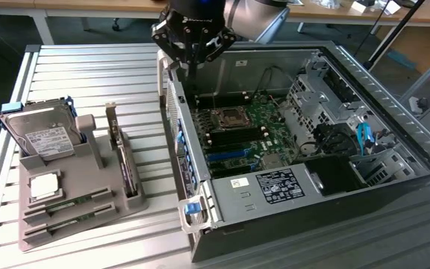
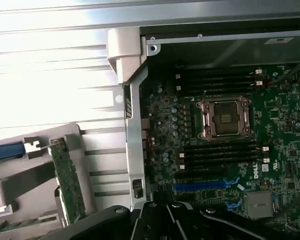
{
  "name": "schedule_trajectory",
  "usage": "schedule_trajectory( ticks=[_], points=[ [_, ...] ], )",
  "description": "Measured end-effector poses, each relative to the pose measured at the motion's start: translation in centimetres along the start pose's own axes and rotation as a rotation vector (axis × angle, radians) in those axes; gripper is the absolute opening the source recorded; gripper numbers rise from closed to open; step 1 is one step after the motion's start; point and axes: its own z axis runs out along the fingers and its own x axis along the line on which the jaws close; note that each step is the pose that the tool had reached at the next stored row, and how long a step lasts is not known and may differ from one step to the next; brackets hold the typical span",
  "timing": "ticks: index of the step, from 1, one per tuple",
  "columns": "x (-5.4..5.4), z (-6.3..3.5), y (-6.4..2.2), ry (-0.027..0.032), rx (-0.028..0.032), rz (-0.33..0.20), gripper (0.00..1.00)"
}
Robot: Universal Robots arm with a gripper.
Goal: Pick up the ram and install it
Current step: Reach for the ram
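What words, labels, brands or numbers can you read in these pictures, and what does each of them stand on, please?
"DELL": white print on the green motherboard, seen in the wrist view.
Two white labels on the grey metal power supply box: print too small to read.
White label on the silver boxy hard drive: too blurred to read.

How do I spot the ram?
Find the grey holder beside the open computer case, on the exterior view's left. At its end nearest the camera sit two ram sticks: thin, long green strips, unlike the upright card and silver hard drive.
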Motion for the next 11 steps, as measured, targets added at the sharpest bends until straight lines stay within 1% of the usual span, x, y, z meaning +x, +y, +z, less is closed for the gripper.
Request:
schedule_trajectory(
  ticks=[1, 2, 4, 5, 11],
  points=[
    [0.5, 0.01, -0.04, 0.0000, -0.0002, 0.000, 0.11],
    [1.4, 0.05, -0.11, -0.0001, -0.0005, 0.000, 0.11],
    [2.4, 0.07, -0.19, 0.0001, -0.0006, 0.000, 0.11],
    [3.2, 0.10, -0.25, 0.0001, -0.0007, 0.000, 0.11],
    [6.2, 0.19, -0.49, 0.0000, -0.0008, 0.000, 0.11]
  ],
)
